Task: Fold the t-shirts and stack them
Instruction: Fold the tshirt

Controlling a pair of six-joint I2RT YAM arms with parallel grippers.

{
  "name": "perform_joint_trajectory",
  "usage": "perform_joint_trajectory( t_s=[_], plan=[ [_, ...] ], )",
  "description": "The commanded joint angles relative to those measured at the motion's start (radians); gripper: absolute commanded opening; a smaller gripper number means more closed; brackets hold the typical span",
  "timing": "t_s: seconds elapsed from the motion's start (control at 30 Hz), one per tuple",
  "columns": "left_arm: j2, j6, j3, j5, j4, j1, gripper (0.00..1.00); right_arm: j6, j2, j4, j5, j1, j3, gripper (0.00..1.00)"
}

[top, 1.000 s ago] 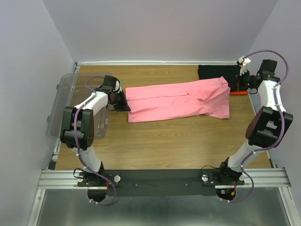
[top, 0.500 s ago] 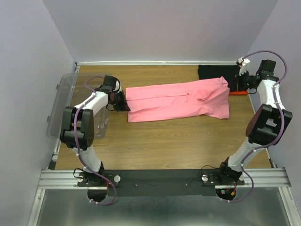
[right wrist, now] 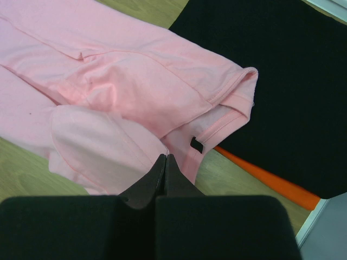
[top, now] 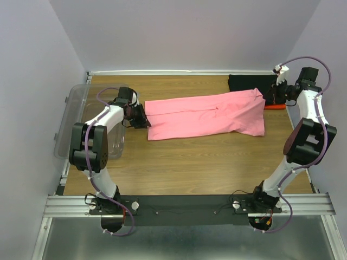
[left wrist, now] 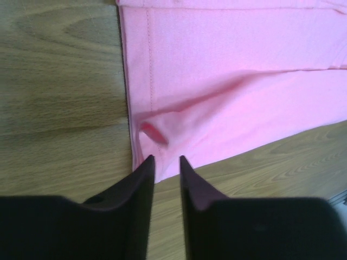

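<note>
A bright pink t-shirt (top: 206,115) lies folded into a long band across the back of the table. My left gripper (top: 145,122) sits low at its left end. In the left wrist view its jaws (left wrist: 165,160) stand a little apart, with the pink shirt's (left wrist: 227,81) near corner just at the tips and not pinched. At the back right, a black t-shirt (top: 246,82) rests on an orange-red one (top: 275,106). My right gripper (top: 272,99) hovers there, shut on the pink shirt's right end, holding it up, beside the black shirt (right wrist: 271,81) and the orange-red edge (right wrist: 271,184).
A clear plastic tub (top: 76,116) stands at the table's left edge, right behind my left arm. Bare wooden table (top: 206,162) stretches in front of the pink shirt. Walls close in on the left, back and right.
My left gripper has opened and let go of the pink shirt's left corner, which now lies on the table. The right gripper has stayed shut and barely moved.
</note>
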Motion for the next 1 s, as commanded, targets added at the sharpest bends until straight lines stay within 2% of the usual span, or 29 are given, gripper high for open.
perform_joint_trajectory(
  t_s=[0.0,0.2,0.47,0.57,0.77,0.97],
  plan=[
    [-0.049,0.006,0.006,-0.023,-0.007,0.012,0.38,0.011,0.022,0.014,-0.01,-0.008,0.033,0.01],
    [-0.115,-0.001,-0.002,-0.009,0.016,0.015,0.38,0.013,0.028,0.014,-0.012,-0.008,0.038,0.01],
    [-0.314,0.057,-0.068,0.074,0.102,0.012,0.41,0.01,0.046,0.013,-0.032,-0.006,0.055,0.01],
    [-0.381,0.081,-0.131,0.08,0.121,0.009,0.41,0.013,0.065,0.013,-0.03,0.002,0.064,0.01],
    [-0.515,0.065,-0.351,0.091,0.216,-0.001,0.41,0.013,0.106,0.013,0.002,0.037,0.096,0.01],
    [-0.636,0.078,-0.418,0.085,0.23,-0.011,0.41,0.02,0.135,0.013,0.031,0.061,0.134,0.01]
  ],
)
